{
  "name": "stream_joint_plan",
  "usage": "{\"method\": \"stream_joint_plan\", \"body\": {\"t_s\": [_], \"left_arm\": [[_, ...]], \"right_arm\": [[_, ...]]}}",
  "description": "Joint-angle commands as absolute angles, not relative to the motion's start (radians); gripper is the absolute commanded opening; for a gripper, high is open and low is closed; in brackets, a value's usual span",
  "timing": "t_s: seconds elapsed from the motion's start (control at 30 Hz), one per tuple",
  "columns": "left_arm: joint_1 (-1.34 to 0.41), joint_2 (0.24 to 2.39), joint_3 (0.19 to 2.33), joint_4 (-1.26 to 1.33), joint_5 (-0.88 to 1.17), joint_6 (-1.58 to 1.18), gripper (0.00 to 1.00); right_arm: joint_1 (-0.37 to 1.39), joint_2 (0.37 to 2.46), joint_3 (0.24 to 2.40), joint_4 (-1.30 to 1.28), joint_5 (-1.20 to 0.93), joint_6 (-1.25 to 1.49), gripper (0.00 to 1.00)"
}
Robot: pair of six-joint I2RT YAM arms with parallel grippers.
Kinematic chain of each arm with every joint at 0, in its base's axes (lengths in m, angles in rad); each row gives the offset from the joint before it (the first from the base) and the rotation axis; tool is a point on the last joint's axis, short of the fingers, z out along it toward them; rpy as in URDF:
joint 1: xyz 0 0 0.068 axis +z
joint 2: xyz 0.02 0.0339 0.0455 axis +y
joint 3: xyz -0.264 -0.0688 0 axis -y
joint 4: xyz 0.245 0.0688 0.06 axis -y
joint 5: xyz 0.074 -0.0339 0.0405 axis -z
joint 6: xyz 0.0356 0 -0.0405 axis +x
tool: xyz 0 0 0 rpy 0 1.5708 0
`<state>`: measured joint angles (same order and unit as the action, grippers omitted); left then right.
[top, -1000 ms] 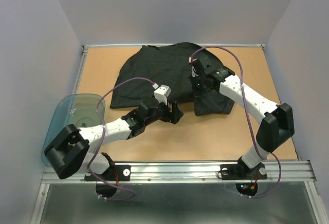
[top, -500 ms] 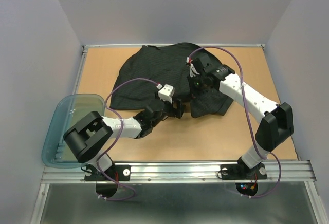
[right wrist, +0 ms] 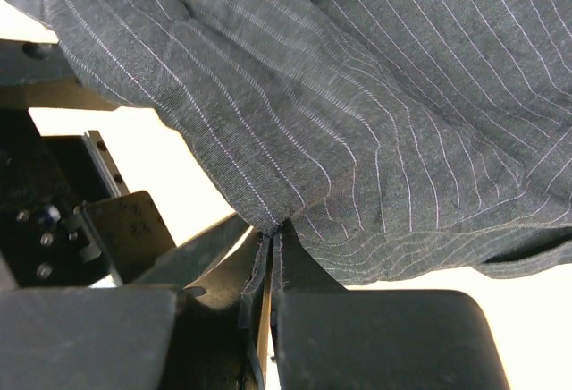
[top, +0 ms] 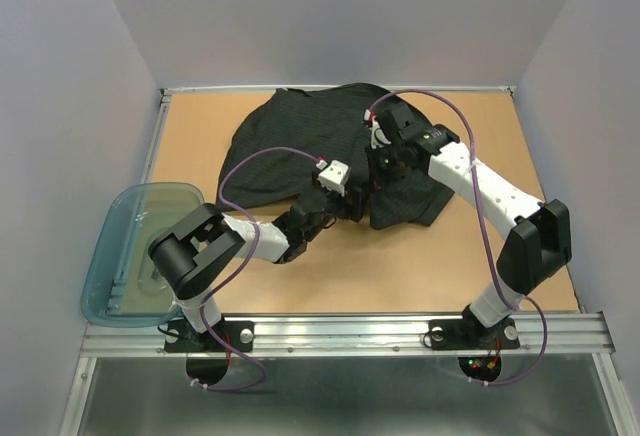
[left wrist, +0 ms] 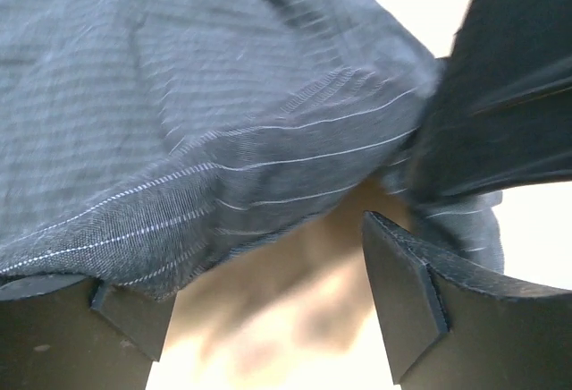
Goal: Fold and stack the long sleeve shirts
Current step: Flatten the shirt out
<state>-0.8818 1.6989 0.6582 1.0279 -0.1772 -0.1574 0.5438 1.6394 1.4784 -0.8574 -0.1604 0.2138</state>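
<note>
A black pinstriped long sleeve shirt [top: 300,141] lies crumpled on the far half of the table. My right gripper [top: 384,163] is over its right part, shut on a pinch of the fabric [right wrist: 273,229], and the cloth drapes away from the closed jaws. My left gripper [top: 352,206] is at the shirt's near edge with its jaws wide open. In the left wrist view the hem [left wrist: 268,220] hangs just beyond the two fingertips [left wrist: 407,300], and between them only bare table shows.
A translucent blue-grey tub [top: 120,256] sits at the table's left edge beside the left arm's base. Bare wooden table [top: 400,266] stretches along the near side. White walls close in the back and both sides.
The left arm has folded its elbow back and pushed its open gripper to the right and farther in, up to the shirt's near hem. The right gripper still holds the fabric, shifted slightly.
</note>
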Motion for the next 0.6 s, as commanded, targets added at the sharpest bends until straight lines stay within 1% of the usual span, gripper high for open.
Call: {"method": "stream_joint_plan", "body": {"t_s": [0.0,0.2,0.23,0.3,0.33,0.37,0.4,0.43,0.47,0.5,0.53,0.57], "left_arm": [[-0.879,1.687,0.698,1.132,-0.072,-0.12,0.86],[-0.877,1.683,0.729,1.082,0.09,-0.135,0.75],[-0.877,1.68,0.727,1.066,0.101,-0.144,0.68],[-0.877,1.66,0.719,1.057,0.115,-0.166,0.63],[-0.877,1.645,0.718,1.046,0.112,-0.17,0.55],[-0.877,1.638,0.715,1.039,0.106,-0.172,0.5],[-0.876,1.634,0.712,1.029,0.097,-0.172,0.42],[-0.874,1.628,0.712,1.016,0.094,-0.172,0.37],[-0.871,1.625,0.713,1.009,0.091,-0.173,0.35],[-0.868,1.621,0.715,1.003,0.091,-0.175,0.3],[-0.867,1.62,0.718,0.991,0.091,-0.176,0.24],[-0.864,1.617,0.721,0.985,0.092,-0.179,0.22]], "right_arm": [[0.534,1.62,1.536,-0.851,-0.176,0.216,0.01],[0.525,1.618,1.536,-0.851,-0.153,0.213,0.01],[0.522,1.62,1.537,-0.85,-0.141,0.212,0.01],[0.517,1.617,1.539,-0.851,-0.133,0.21,0.01],[0.514,1.617,1.539,-0.851,-0.124,0.209,0.01],[0.511,1.62,1.539,-0.85,-0.118,0.209,0.01],[0.509,1.618,1.537,-0.851,-0.106,0.207,0.01],[0.509,1.618,1.536,-0.851,-0.103,0.207,0.01],[0.509,1.618,1.531,-0.85,-0.098,0.207,0.01],[0.508,1.618,1.529,-0.85,-0.098,0.209,0.01],[0.508,1.615,1.525,-0.851,-0.094,0.21,0.02],[0.508,1.612,1.516,-0.85,-0.087,0.212,0.06]]}}
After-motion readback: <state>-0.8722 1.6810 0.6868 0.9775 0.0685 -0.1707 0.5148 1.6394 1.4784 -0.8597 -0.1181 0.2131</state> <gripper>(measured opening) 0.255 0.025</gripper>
